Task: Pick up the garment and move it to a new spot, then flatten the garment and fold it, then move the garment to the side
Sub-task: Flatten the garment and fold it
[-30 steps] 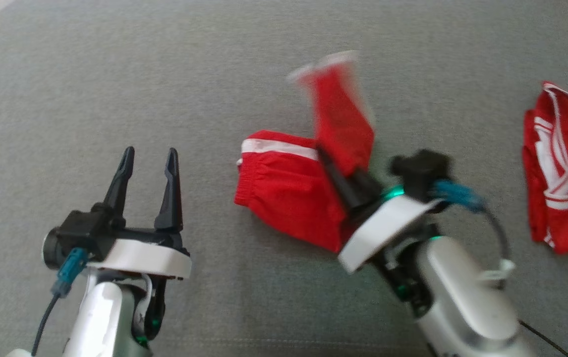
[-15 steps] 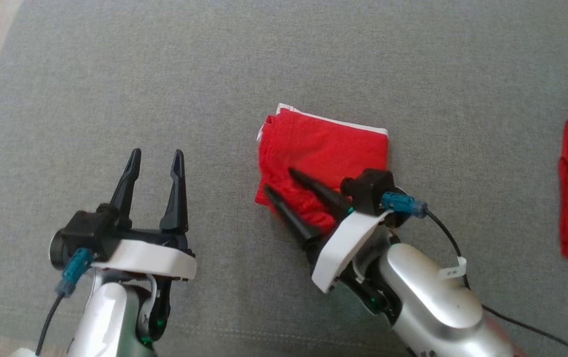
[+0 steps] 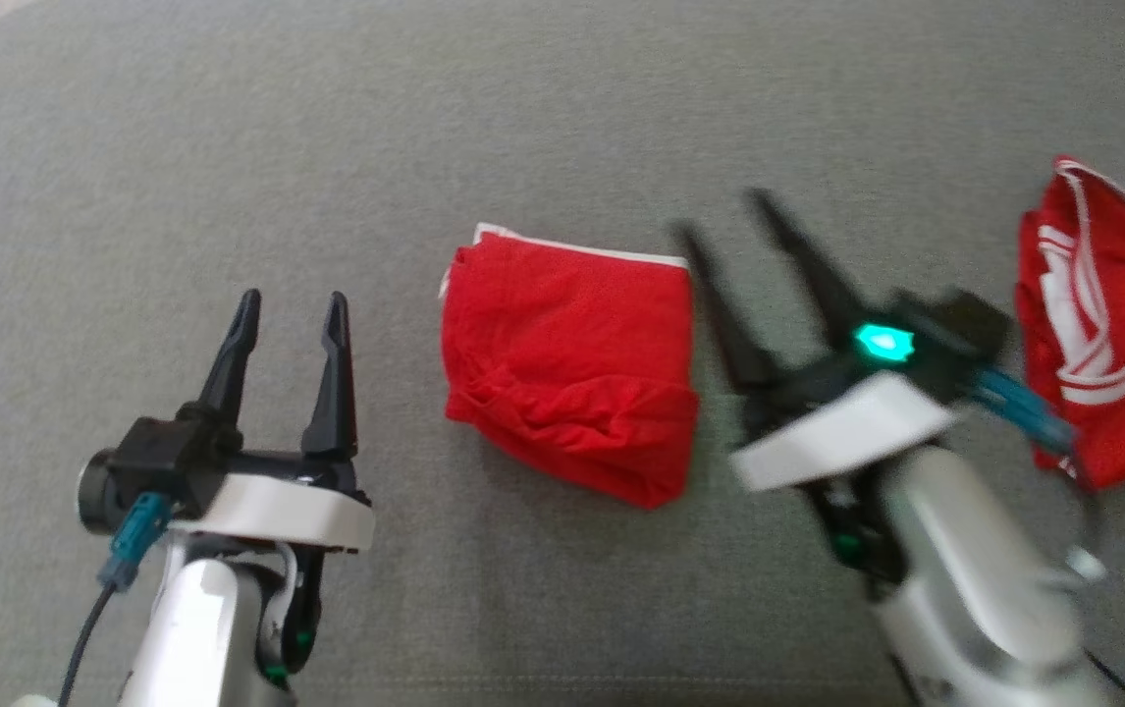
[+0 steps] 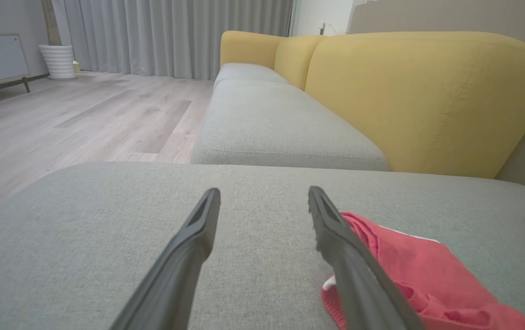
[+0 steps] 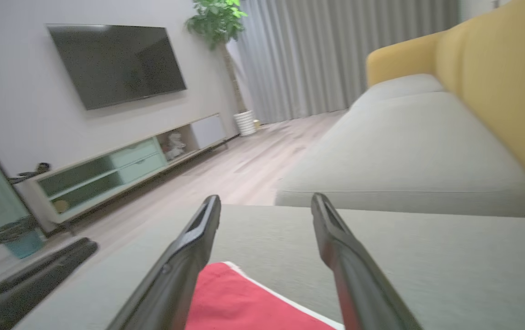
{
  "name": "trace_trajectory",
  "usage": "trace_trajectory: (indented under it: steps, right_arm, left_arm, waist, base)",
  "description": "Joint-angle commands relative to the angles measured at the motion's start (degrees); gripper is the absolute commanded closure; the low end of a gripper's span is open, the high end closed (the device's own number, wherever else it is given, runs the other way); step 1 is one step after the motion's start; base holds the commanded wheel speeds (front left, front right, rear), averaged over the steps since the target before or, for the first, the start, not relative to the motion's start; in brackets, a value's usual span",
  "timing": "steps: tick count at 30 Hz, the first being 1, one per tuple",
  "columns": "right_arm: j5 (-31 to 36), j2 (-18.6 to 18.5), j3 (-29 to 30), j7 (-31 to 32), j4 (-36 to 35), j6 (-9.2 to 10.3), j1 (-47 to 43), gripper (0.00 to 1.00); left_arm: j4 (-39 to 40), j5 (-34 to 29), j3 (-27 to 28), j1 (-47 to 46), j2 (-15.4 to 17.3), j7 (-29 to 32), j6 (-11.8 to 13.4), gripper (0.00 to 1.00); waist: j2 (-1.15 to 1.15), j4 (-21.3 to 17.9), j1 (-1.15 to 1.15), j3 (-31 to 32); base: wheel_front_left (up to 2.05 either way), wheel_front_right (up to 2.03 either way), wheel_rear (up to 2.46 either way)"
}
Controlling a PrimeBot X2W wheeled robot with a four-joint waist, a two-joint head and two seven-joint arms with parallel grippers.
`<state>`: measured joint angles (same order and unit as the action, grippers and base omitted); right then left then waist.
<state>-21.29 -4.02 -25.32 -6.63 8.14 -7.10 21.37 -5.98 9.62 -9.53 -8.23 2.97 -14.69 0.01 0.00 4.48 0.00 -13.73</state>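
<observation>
Head view: the folded red garment (image 3: 567,358) lies flat about mid-way across the grey sofa cushion (image 3: 229,147). The left end effector (image 3: 293,299), fingers apart, hovers empty to its left. The blurred right end effector (image 3: 722,214), fingers spread, is just right of it. A second red garment (image 3: 1107,314) lies toward the cushion's right edge.

Left wrist view: parted fingers, with the garment (image 4: 409,261) beside the right finger.

Right wrist view: parted fingers above the garment's (image 5: 239,302) white-trimmed edge.

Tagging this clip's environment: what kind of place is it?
Most likely a home living room: a yellow-backed sofa, a wall-mounted TV above a low cabinet, and a potted plant.
</observation>
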Motion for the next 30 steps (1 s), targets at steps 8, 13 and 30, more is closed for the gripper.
trace_trajectory:
  steps: [8, 13, 30]
  right_arm:
    - [9.82, 1.12, 18.39, 2.46, -10.22, -0.39, -13.31, 0.0]
    - [11.28, 1.12, 21.69, 3.91, -13.19, -0.39, -17.28, 0.0]
    - [12.1, 1.13, 22.9, 6.76, -16.75, -0.39, -21.32, 0.0]
  left_arm:
    - [2.53, -1.93, 2.55, 1.32, 2.79, -0.3, 0.13, 0.0]
    - [2.66, -2.41, 2.27, 2.41, 3.45, -0.29, 0.24, 0.0]
    - [2.55, -1.69, 1.72, 4.0, 4.41, 0.04, 0.73, 0.0]
  waist:
    - [0.0, -3.36, 0.0, 2.68]
    - [0.0, -3.68, 0.0, 3.41]
    - [0.0, -3.16, 0.0, 4.36]
  base:
    - [0.0, 0.0, 0.0]
    - [0.0, 0.0, 0.0]
    - [0.0, 0.0, 0.0]
